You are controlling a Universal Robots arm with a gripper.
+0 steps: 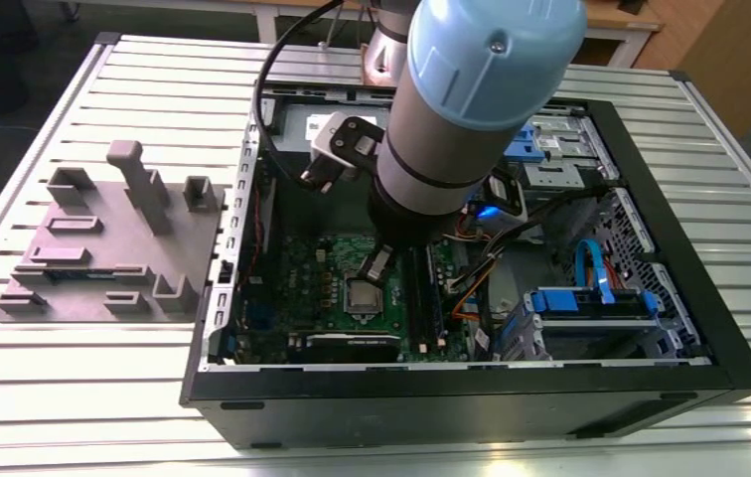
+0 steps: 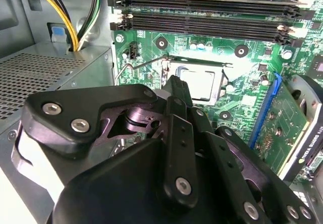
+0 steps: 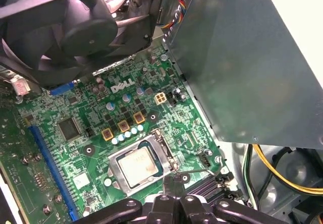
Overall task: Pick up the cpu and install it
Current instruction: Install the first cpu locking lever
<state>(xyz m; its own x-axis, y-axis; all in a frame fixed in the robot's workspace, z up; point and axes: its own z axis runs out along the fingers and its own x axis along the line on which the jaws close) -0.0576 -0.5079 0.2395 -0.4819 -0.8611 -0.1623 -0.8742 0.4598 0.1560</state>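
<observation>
Closest in, the fingers [image 3: 173, 179] are pressed together with nothing between them that I can see, and their tip hangs just beside the socket edge. The cpu [image 3: 136, 166] is not in my grip. It's lying in its socket on the green motherboard [image 3: 91, 148], silver top up, framed by the metal bracket in both wrist views.

First worry: the tip is so near that any downward drift would scrape the chip's lid or knock the small parts around the socket. Second: I can't tell if the chip sits fully flat. If it's skewed, pressure on it could bend the contacts underneath.

The thin wire lever [image 2: 146, 62] runs right past the tip, and I can't tell whether it's latched. A sideways nudge could hook it and drag the bracket.

Further out, the memory slots [image 2: 212, 19] are beyond the socket, and the black fan [image 3: 65, 27] and the grey metal box [image 3: 242, 72] crowd the arm. The yellow wires [image 2: 63, 14] beside that box could snag on a wide swing.

In the exterior view the arm is deep in the open case [image 1: 482, 397] on the slatted surface [image 1: 84, 397], so a tilt risks hitting its walls.
</observation>
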